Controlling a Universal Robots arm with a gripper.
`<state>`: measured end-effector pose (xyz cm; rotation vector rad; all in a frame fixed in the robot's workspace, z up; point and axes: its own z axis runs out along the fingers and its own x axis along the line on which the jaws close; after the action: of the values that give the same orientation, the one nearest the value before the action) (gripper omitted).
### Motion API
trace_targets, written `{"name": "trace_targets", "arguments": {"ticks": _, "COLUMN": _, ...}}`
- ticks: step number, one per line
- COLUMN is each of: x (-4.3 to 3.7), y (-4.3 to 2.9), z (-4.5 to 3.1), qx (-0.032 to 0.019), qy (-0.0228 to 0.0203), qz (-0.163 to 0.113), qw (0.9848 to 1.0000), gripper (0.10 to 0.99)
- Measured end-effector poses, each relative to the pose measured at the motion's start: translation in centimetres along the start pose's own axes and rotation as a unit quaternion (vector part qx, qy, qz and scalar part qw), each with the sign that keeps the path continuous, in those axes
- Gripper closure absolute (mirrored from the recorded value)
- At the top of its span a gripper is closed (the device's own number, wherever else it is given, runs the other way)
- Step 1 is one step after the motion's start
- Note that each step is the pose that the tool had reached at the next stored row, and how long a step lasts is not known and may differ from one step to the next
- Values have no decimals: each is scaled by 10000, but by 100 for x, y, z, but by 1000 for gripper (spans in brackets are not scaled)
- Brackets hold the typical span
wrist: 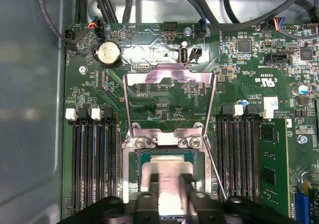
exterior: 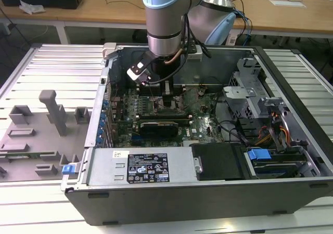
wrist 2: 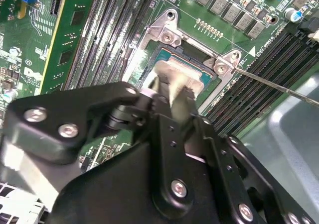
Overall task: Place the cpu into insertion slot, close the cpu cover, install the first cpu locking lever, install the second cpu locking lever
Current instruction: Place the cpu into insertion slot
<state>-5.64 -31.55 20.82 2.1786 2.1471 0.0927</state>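
1. Ribbed pale metal table [exterior: 31, 203] lay under everything, its slats bare along the edge nearest the exterior view.
2. On it rested the open computer case [exterior: 208, 200], with a grey power supply [exterior: 104, 166] lying along its near wall.
3. Just beside the case, toward the exterior view's left, a grey moulded fixture tray [exterior: 31, 140] sat on the table, an upright post rising from it.
4. Deeper inside the case the green motherboard [exterior: 200, 119] lay flat, and my arm [exterior: 164, 26] reached straight down over it.
5. My gripper [wrist: 169, 179] was closing but not yet clamped on the cpu [wrist: 167, 167], the dark fingers just over its pale face.
6. The cpu sat within the silver rim of the insertion slot [wrist: 128, 179]; I could not tell whether it was fully seated.
7. Past the slot, the cpu cover [wrist: 169, 78] stood tipped open, well clear of the chip, and a thin locking lever [wrist 2: 279, 87] angled free beside the socket.
8. Long black memory slots [wrist: 94, 164] flanked the socket on both sides.
9. Farthest off, wooden desks [exterior: 93, 8] stood behind the case.
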Motion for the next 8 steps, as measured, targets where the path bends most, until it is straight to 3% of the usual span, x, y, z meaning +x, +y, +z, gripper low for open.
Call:
{"name": "trace_targets", "arguments": {"ticks": 1, "x": 0, "y": 0, "z": 0, "qx": 0, "qy": 0, "qz": 0, "qw": 10000, "gripper": 855}}
{"name": "trace_targets", "arguments": {"ticks": 2, "x": 0, "y": 0, "z": 0, "qx": 0, "qy": 0, "qz": 0, "qw": 10000, "gripper": 855}}
{"name": "trace_targets", "arguments": {"ticks": 3, "x": 0, "y": 0, "z": 0, "qx": 0, "qy": -1, "qz": 0, "qw": 10000, "gripper": 976}}
{"name": "trace_targets", "arguments": {"ticks": 8, "x": 0, "y": 2, "z": -23, "qx": 1, "qy": -2, "qz": 0, "qw": 10000, "gripper": 980}}
